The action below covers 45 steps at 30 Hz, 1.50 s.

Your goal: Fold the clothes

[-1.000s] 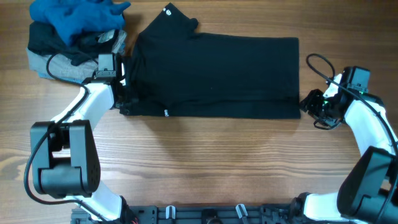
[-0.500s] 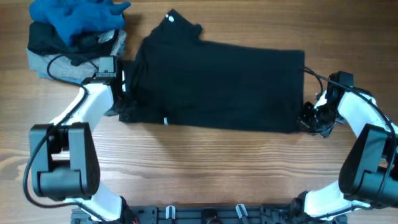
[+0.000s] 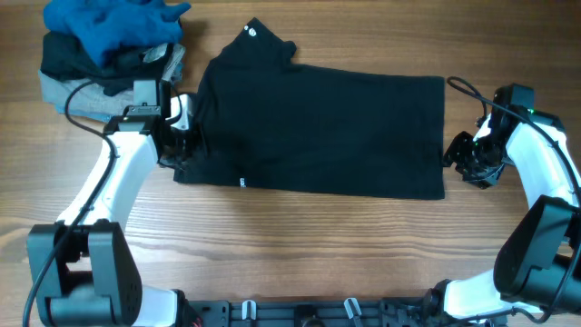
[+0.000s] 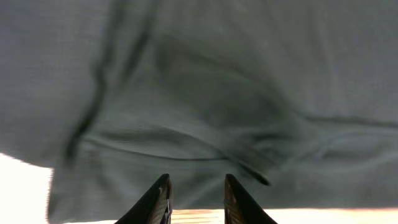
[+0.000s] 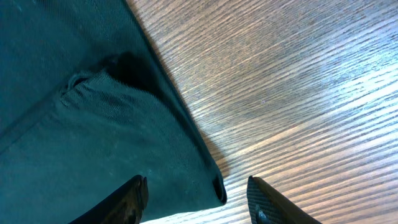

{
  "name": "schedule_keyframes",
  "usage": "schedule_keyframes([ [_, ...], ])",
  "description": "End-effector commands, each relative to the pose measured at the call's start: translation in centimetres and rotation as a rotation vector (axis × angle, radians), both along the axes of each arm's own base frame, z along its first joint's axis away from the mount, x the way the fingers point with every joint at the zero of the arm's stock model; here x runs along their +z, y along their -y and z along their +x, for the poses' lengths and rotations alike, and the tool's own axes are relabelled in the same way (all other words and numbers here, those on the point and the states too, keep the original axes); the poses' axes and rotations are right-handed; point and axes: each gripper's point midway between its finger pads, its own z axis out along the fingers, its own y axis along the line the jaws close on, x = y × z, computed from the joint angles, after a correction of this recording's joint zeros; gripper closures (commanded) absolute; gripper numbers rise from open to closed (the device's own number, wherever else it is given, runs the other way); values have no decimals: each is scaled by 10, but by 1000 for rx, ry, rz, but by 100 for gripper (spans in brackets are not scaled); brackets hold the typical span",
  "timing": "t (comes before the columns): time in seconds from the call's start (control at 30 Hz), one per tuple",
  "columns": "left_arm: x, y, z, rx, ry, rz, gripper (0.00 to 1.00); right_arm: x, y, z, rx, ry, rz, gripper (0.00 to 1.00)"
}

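Observation:
A black garment [image 3: 318,123] lies spread flat across the middle of the wooden table, with a collar corner sticking up at its top left. My left gripper [image 3: 182,145] is at its left edge, open, and in the left wrist view [image 4: 196,186] its fingers hover over the wrinkled cloth [image 4: 199,93] with nothing between them. My right gripper [image 3: 458,154] is at the garment's right edge. In the right wrist view it [image 5: 196,190] is about half open, straddling the garment's corner [image 5: 74,124] without pinching it.
A pile of other clothes [image 3: 109,50], blue on top of black and grey, sits at the back left corner beside my left arm. Bare wood [image 3: 318,245] lies in front of the garment and to the right [image 5: 280,93].
The garment has shifted slightly right and toward the front and lies flatter. My left gripper has drawn back at the left edge. My right gripper has moved a little right, off the cloth.

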Motion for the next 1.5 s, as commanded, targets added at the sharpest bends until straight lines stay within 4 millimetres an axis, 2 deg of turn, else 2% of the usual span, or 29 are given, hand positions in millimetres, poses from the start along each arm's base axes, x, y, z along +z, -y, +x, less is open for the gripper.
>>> schedule_keyframes([
  [0.0,-17,39,-10,-97,-47,-90,72,12,1,11,16,57,1,44],
  [0.03,-26,50,-10,-129,-53,-90,67,12,1,11,15,58,1,44],
  [0.1,-34,68,-3,-179,-19,-92,47,12,-1,13,16,69,13,44],
  [0.13,-36,80,-1,-215,-2,-91,40,13,-2,14,17,73,16,44],
  [0.23,-43,97,-11,-265,-27,-87,38,13,-2,14,16,72,16,43],
  [0.37,-54,92,-20,-269,-69,-20,46,12,-2,14,17,71,16,44],
  [0.47,-62,85,-20,-260,-81,19,64,13,-2,14,17,73,15,44],
  [0.57,-62,86,-17,-306,-55,26,89,13,-1,15,17,74,15,44],
  [0.63,-62,85,-17,-308,-52,31,96,13,-1,15,17,74,15,44],
  [0.7,-56,85,-14,-335,-35,41,96,13,-1,15,17,74,15,44],
  [0.83,-16,89,26,-338,117,73,96,13,-1,15,17,74,15,44],
  [0.87,-12,91,35,-337,157,69,92,13,-1,15,17,77,14,44],
  [0.93,-13,92,45,-331,191,76,52,13,-1,16,17,79,13,44],
  [1.0,-13,92,44,-331,188,76,47,13,-1,16,17,80,13,44],
  [1.07,3,91,36,-332,162,69,70,13,-1,16,17,79,14,44],
  [1.1,14,93,26,-340,133,50,90,13,-1,16,17,79,13,44],
  [1.13,18,92,18,-345,108,41,96,13,-1,16,17,79,14,44],
  [1.17,16,89,3,-347,51,45,96,13,-1,16,16,78,14,44],
  [1.23,-5,82,-21,-350,-54,56,96,13,-1,16,9,78,14,43],
  [1.37,-45,79,-33,-351,-82,58,96,13,-1,16,-8,79,15,43],
  [1.47,-58,77,-37,-351,-94,60,96,13,-1,16,-8,79,15,43],
])
